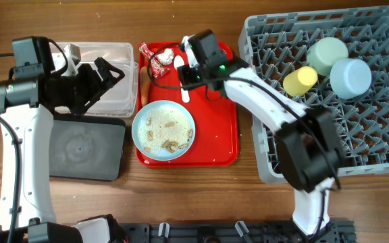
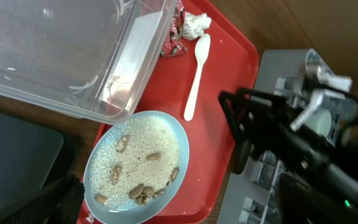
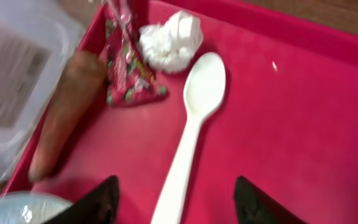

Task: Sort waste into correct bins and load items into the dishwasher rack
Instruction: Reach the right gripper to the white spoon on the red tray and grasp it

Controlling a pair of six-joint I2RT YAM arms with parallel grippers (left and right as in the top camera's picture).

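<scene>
The white spoon (image 3: 191,124) lies on the red serving tray (image 1: 215,128), with the tissue wad (image 3: 171,40), the red-and-white wrapper (image 3: 126,68) and the carrot piece (image 3: 64,112) to its left. My right gripper (image 3: 179,202) is open just above the spoon's handle, one finger on each side; in the overhead view it (image 1: 189,67) is over the tray's back. The pale blue plate (image 1: 163,129) holds beige crumbs. My left gripper (image 1: 103,77) is open and empty over the clear tub (image 1: 117,101). The black tray (image 1: 86,148) lies in front of the tub.
The grey rack (image 1: 356,135) at the right holds the mint-green bowl (image 1: 327,54), the light blue bowl (image 1: 350,77) and the yellow cup (image 1: 300,79). In the left wrist view the right arm (image 2: 291,143) reaches across the red tray beside the plate (image 2: 135,165).
</scene>
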